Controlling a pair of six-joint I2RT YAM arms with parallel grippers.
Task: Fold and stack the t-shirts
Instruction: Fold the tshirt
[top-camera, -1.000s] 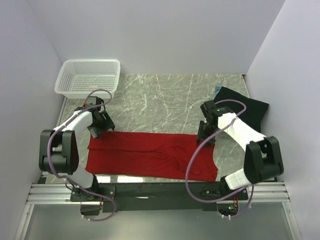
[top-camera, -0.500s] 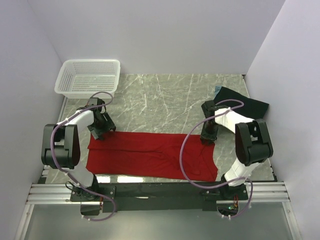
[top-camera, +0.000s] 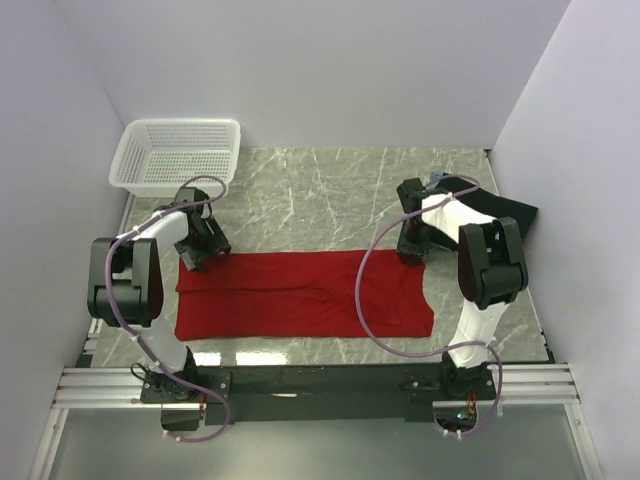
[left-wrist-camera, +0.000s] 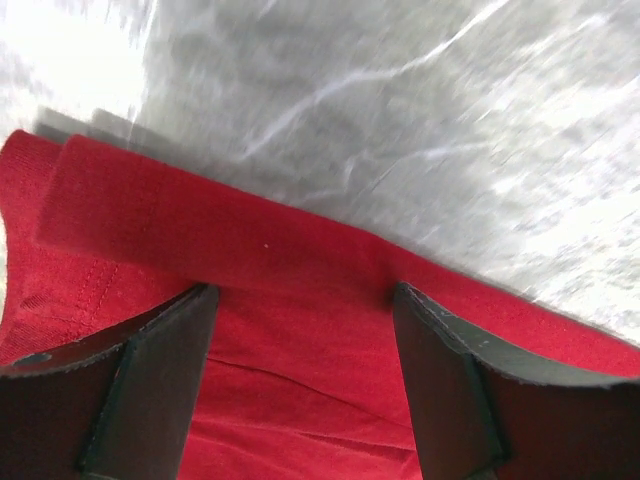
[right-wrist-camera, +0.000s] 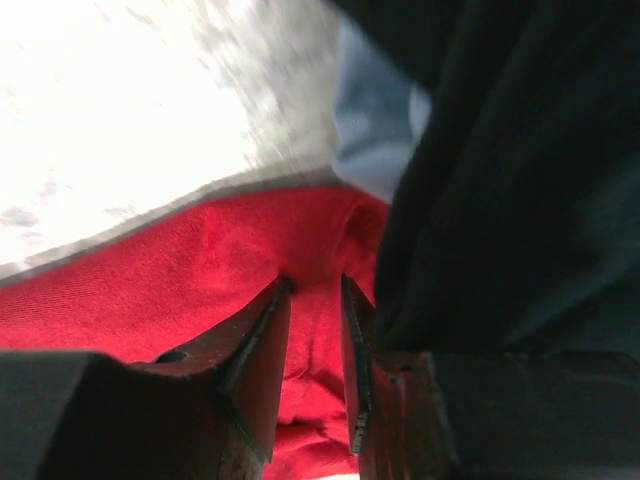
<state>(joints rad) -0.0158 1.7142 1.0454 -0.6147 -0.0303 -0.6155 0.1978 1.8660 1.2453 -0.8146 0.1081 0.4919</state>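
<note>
The red t-shirt (top-camera: 300, 295) lies folded in a long strip across the near part of the table. My left gripper (top-camera: 205, 252) is at its far left corner. In the left wrist view the left gripper (left-wrist-camera: 305, 295) has its jaws wide apart, resting over the red cloth's (left-wrist-camera: 280, 235) far edge. My right gripper (top-camera: 412, 252) is at the far right corner. In the right wrist view the right gripper (right-wrist-camera: 312, 285) is part open over the red cloth (right-wrist-camera: 150, 290). The black t-shirt (top-camera: 495, 212) lies at the back right, with a light blue edge (top-camera: 435, 180) beside it.
A white mesh basket (top-camera: 180, 152) stands at the back left corner. Grey walls close in the left, back and right sides. The black shirt (right-wrist-camera: 500, 150) and the light blue cloth (right-wrist-camera: 375, 130) lie just beyond the right gripper. Marble table (top-camera: 320, 200) lies bare behind the red shirt.
The red shirt has slid away from the near edge toward the back. The right gripper has moved back with its far right corner, and the right arm has swung further toward the black shirt.
</note>
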